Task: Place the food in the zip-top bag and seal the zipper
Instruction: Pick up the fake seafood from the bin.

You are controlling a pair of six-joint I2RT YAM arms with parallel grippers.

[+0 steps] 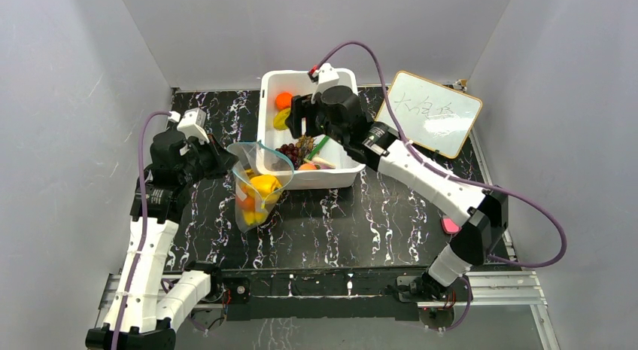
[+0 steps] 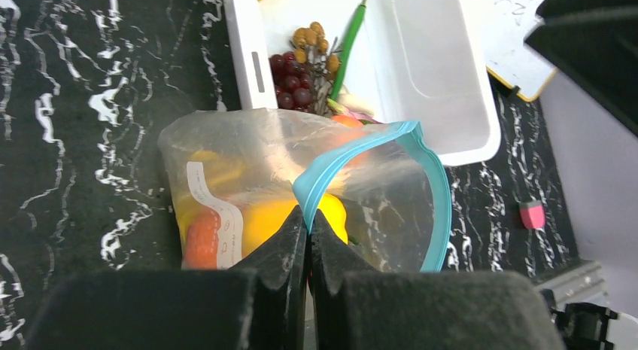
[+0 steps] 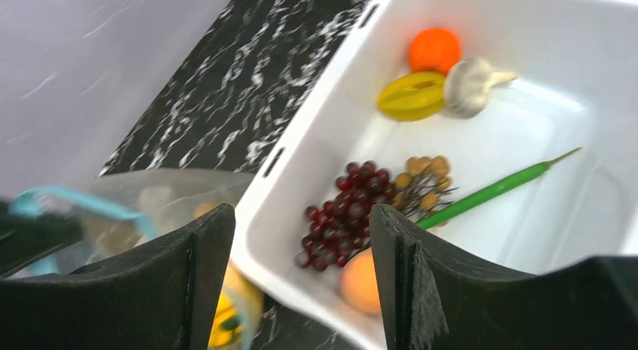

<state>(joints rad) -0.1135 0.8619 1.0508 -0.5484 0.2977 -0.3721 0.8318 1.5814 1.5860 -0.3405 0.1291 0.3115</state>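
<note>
1. Left claw [image 2: 308, 214] — jaws pressed together, pinching the teal-blue zipper strip [image 2: 442, 199] at the nearest point of the mouth.
2. Clear flimsy plastic zip-top bag [image 2: 248, 150] — directly ahead of the left claw, held by its mouth edge over the black marbled counter [image 2: 90, 79], mouth gaping. A yellow toy pepper [image 2: 263, 222] and an orange toy piece [image 2: 202, 245] sit inside, just under the claw's tips.
3. Right claw [image 3: 299, 214] — jaws spread wide, nothing between them, poised above the white rectangular plastic tub [image 3: 308, 132].
4. Below the right claw: dark red toy grapes [image 3: 346, 207], a brown berry cluster [image 3: 421, 177], a thin green pod [image 3: 489, 192] and a pale orange fruit [image 3: 360, 286].
5. Farther ahead of the right claw, at the tub's far end: a round orange [image 3: 434, 49], a ribbed yellow fruit [image 3: 411, 95] and a white garlic bulb [image 3: 470, 85], the last two touching.
</note>
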